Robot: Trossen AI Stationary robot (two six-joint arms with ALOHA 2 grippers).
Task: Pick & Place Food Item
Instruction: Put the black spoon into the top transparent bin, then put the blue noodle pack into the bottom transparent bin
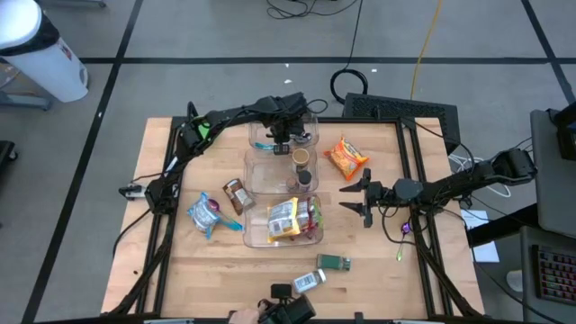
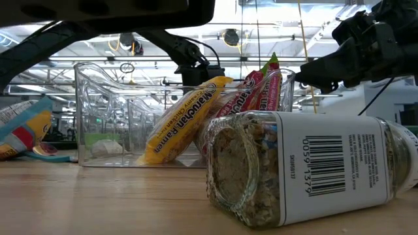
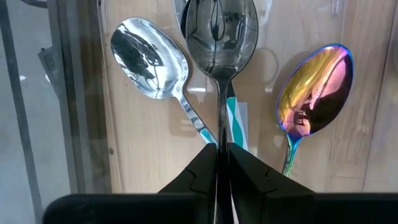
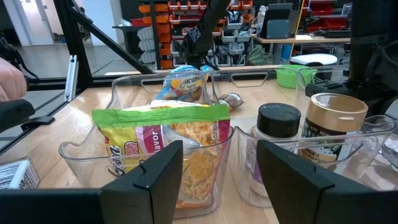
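Observation:
Three clear bins stand in a row mid-table. The far bin [image 1: 286, 133] holds spoons, the middle bin [image 1: 270, 173] two jars, and the near bin [image 1: 256, 236] ramen packs [image 1: 283, 219]. My left gripper [image 3: 222, 149] reaches down into the far bin and is shut on a dark shiny spoon [image 3: 217, 37]. Beside it lie a silver spoon [image 3: 149, 56] and an iridescent spoon [image 3: 314, 87] on the bin's floor. My right gripper [image 1: 347, 200] waits open and level to the right of the near bin, with nothing between its fingers. My left gripper pinches the dark spoon's thin handle [image 3: 220, 134] between its two fingertips, coming steeply from above. The fingers lie along the handle, and the spoon's bowl points away from them toward the bin's floor. Whether the bowl rests on the floor I cannot tell.
Loose on the table are an orange snack bag [image 1: 346, 157], a blue bag [image 1: 205, 214], a brown jar [image 1: 236, 193], a green box [image 1: 333, 263] and a spice jar [image 2: 307, 166] lying on its side near the front edge. Bare wood shows at front left.

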